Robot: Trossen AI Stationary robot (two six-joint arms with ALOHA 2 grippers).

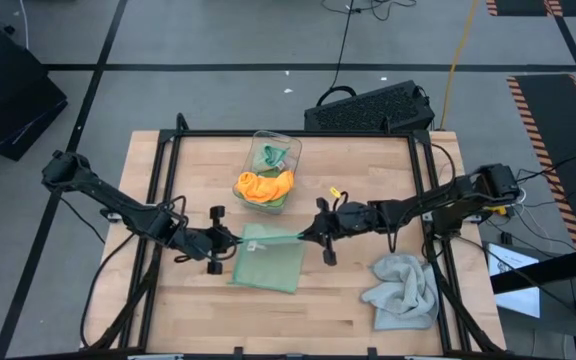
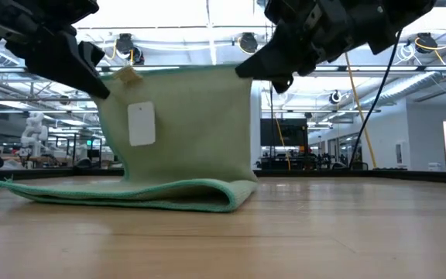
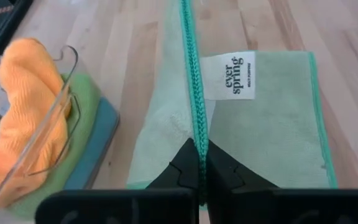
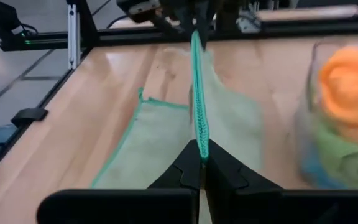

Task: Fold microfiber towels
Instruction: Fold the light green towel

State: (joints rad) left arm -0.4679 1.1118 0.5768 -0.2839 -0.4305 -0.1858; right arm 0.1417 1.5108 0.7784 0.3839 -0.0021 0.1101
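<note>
Just below the centre of the high view, the left gripper (image 1: 230,240) and right gripper (image 1: 308,236) are each pinching, fully closed, one end of the raised edge of a soft square sage green microfiber towel (image 1: 268,262), stretching it taut between them. Above it, a clear plastic bin (image 1: 270,150) is holding a bunched orange microfiber towel (image 1: 264,186).

Place: a robotics lab in a large open industrial hall.
Ceiling: exposed beams, pipes and long strip lights (image 2: 169,84) ran overhead.
Floor: grey, marked with dark tape lines and hazard striping (image 1: 543,110).
Rig: a black metal frame (image 1: 288,133) edged the wooden surface (image 1: 348,290); cables (image 1: 343,40) trailed away.
</note>
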